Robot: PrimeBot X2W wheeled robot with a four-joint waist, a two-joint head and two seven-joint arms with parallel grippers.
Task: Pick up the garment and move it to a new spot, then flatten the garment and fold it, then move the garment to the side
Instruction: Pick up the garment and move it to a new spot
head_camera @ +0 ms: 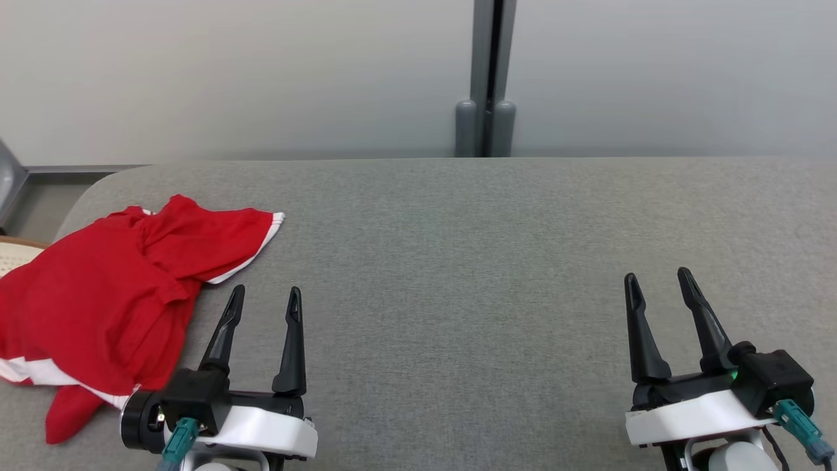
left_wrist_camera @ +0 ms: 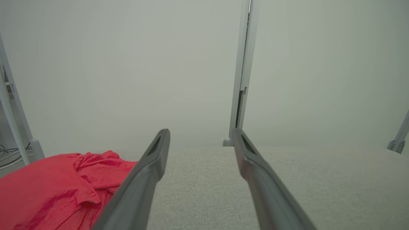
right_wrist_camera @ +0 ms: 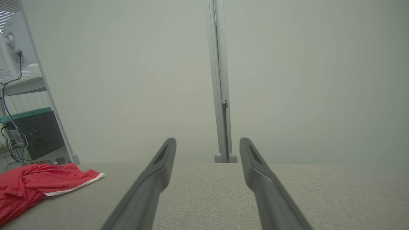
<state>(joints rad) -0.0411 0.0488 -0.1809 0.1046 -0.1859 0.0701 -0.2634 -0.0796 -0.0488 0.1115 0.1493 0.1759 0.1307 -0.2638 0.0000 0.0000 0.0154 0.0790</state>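
The garment (head_camera: 111, 294) is red with white trim and lies crumpled at the left end of the grey fabric surface (head_camera: 458, 261). It also appears at the lower left as the garment (left_wrist_camera: 57, 188) in the left wrist view and the garment (right_wrist_camera: 35, 182) in the right wrist view. My left gripper (head_camera: 265, 297) stands open just right of the cloth, its base beside the hem, nothing between its fingers. At the lower right, my right gripper (head_camera: 657, 278) is open and empty, far from the cloth.
A pale partition wall with a grey upright post (head_camera: 485, 78) runs along the far edge of the surface. Past the left end stand a metal frame leg (right_wrist_camera: 48, 95), cables and dark equipment (right_wrist_camera: 35, 134). A pale woven object (head_camera: 16, 255) peeks out beside the cloth.
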